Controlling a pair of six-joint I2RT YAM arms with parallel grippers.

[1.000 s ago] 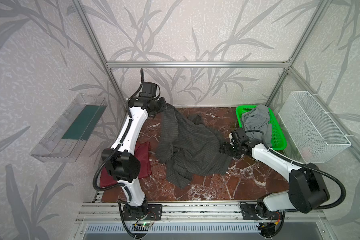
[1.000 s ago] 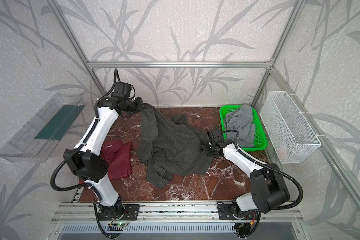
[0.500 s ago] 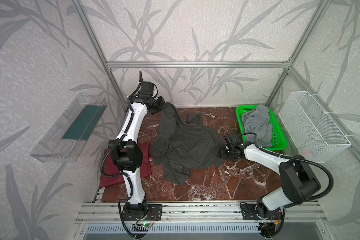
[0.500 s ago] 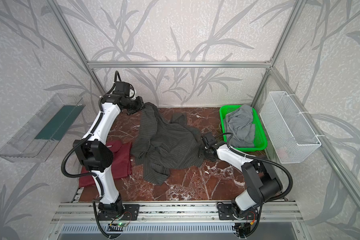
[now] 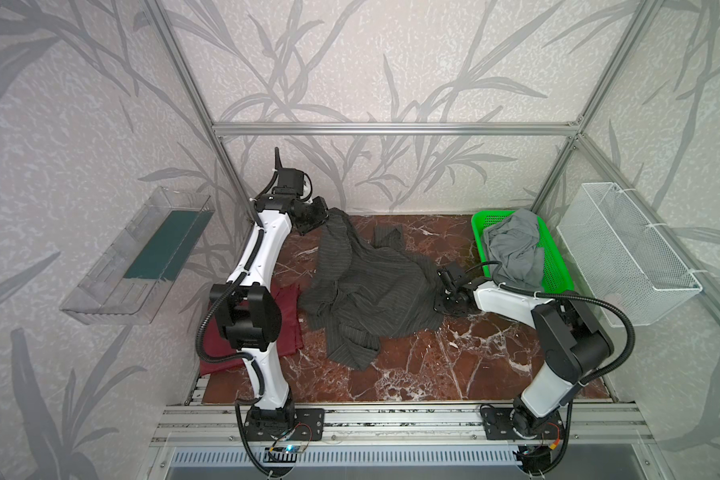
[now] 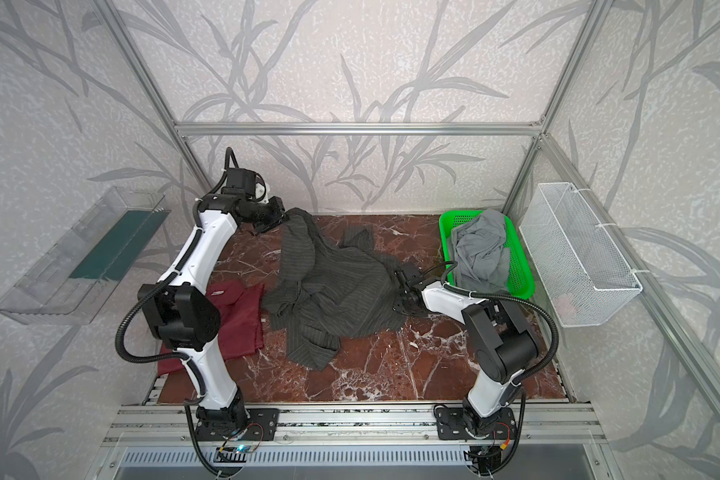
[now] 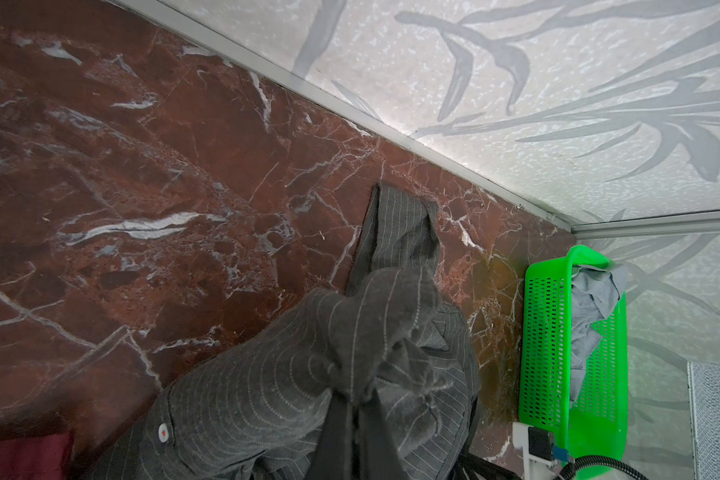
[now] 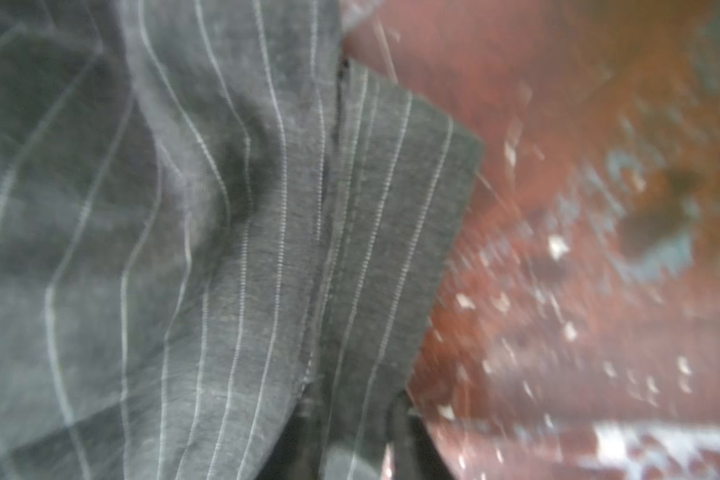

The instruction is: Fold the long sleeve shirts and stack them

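Soft, even light fills both top views, shadows faint, while the right wrist view smears the marble table [image 8: 578, 249] and blurs the pinstriped shirt [image 8: 184, 249].

both top views hang high above the front edge of the bench [image 5: 433, 365], side by side, facing down and toward the back wall [image 5: 391, 104], taking in the whole scene; they share almost everything. my left wrist camera rides just behind my left end effector [image 7: 353, 401], low in its frame, and shares the green basket [image 7: 549, 332] with them. my right wrist camera sits very close over the striped shirt [image 8: 225, 249], blurred, my right end effector [image 8: 350, 444] at the bottom edge.
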